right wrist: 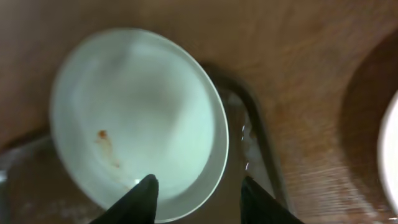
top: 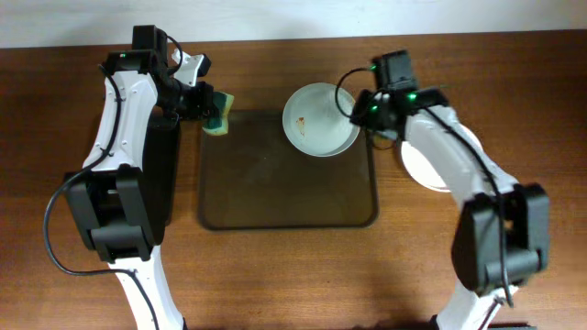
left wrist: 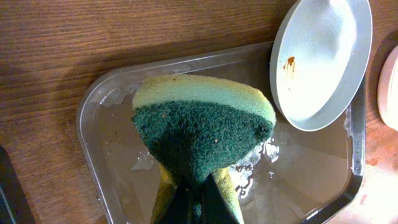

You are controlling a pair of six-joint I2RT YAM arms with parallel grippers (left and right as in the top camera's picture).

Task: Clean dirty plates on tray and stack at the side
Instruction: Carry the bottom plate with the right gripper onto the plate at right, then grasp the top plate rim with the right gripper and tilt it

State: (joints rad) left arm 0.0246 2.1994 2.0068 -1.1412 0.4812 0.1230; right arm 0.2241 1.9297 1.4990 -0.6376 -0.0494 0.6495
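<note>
A white plate [top: 316, 124] with a thin brown smear lies at the far right corner of the brown tray [top: 275, 197]. My right gripper [top: 360, 112] is open, its fingers straddling the plate's right rim [right wrist: 199, 186]; one finger is over the plate [right wrist: 137, 106], the other over the tray's rim [right wrist: 258, 140]. My left gripper [top: 204, 103] is shut on a green and yellow sponge [top: 220, 115] above the tray's far left corner. In the left wrist view the jaws show in front of the sponge [left wrist: 199, 124]; the plate [left wrist: 320, 59] and wet tray [left wrist: 118, 155] show beyond.
More white plates [top: 424, 170] lie on the table right of the tray, partly under my right arm, and show at the right wrist view's edge [right wrist: 390, 155]. A narrow black tray [top: 165, 174] lies left of the brown tray under my left arm.
</note>
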